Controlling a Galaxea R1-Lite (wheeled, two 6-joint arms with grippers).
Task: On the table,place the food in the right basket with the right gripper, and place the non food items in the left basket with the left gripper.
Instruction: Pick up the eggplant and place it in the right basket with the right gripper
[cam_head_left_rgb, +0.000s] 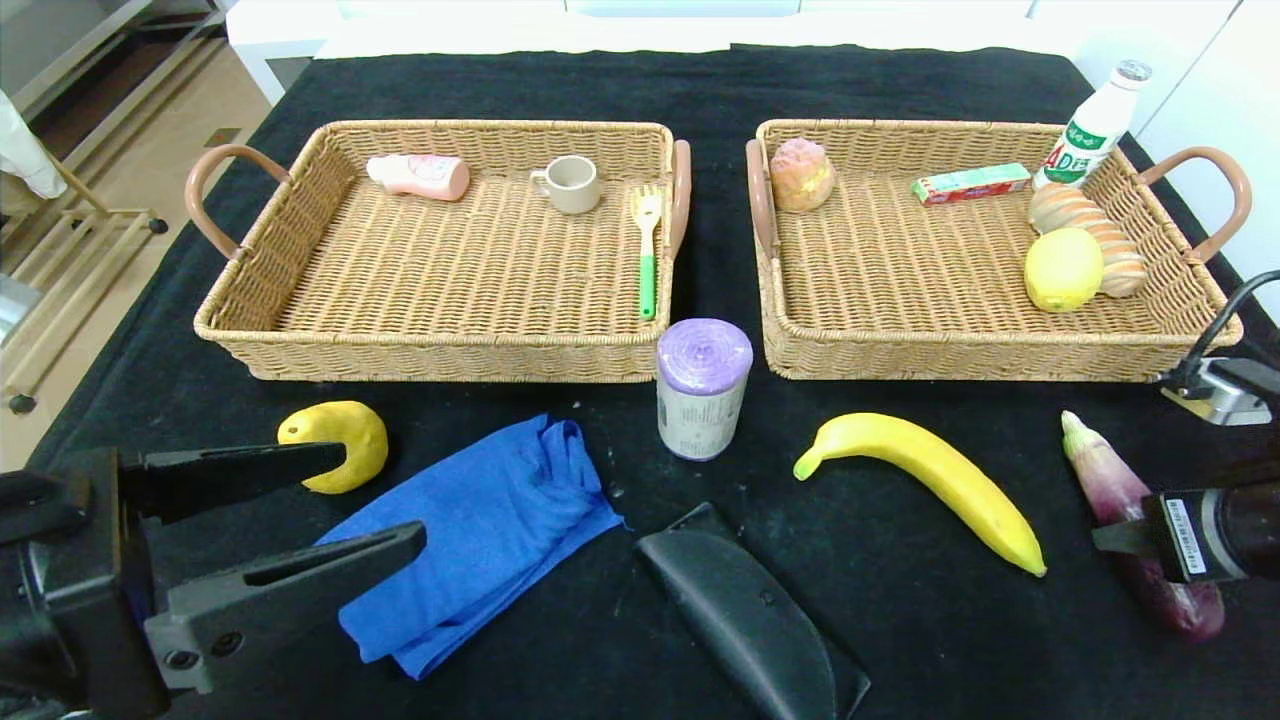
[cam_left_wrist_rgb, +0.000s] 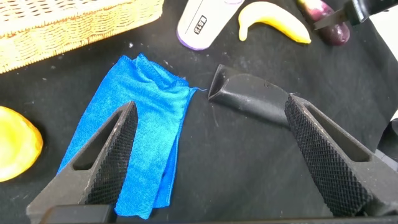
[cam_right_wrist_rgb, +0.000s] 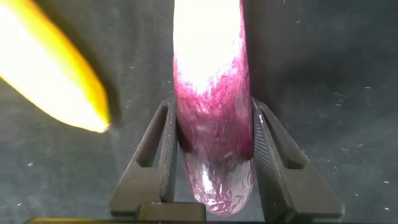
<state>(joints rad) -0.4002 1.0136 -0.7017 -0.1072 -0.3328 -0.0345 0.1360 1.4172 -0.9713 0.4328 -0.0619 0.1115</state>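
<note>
My right gripper (cam_head_left_rgb: 1112, 536) is shut on the purple eggplant (cam_head_left_rgb: 1104, 470), which lies on the black cloth at the front right. In the right wrist view both fingers press the sides of the eggplant (cam_right_wrist_rgb: 211, 93) at the gripper (cam_right_wrist_rgb: 211, 121). A banana (cam_head_left_rgb: 940, 476) lies to its left and shows in the right wrist view (cam_right_wrist_rgb: 50, 68). My left gripper (cam_head_left_rgb: 380, 498) is open and empty at the front left, above the blue cloth (cam_head_left_rgb: 490, 530). In the left wrist view the gripper (cam_left_wrist_rgb: 211, 112) spans the blue cloth (cam_left_wrist_rgb: 130, 130) and a black case (cam_left_wrist_rgb: 255, 99).
The left basket (cam_head_left_rgb: 430, 345) holds a pink bottle (cam_head_left_rgb: 420, 176), a cup (cam_head_left_rgb: 572, 184) and a fork (cam_head_left_rgb: 648, 250). The right basket (cam_head_left_rgb: 1000, 352) holds a lemon (cam_head_left_rgb: 1062, 268), breads, a box and a milk bottle (cam_head_left_rgb: 1096, 125). A purple roll (cam_head_left_rgb: 702, 400), a yellow fruit (cam_head_left_rgb: 345, 435) and the black case (cam_head_left_rgb: 750, 620) lie in front.
</note>
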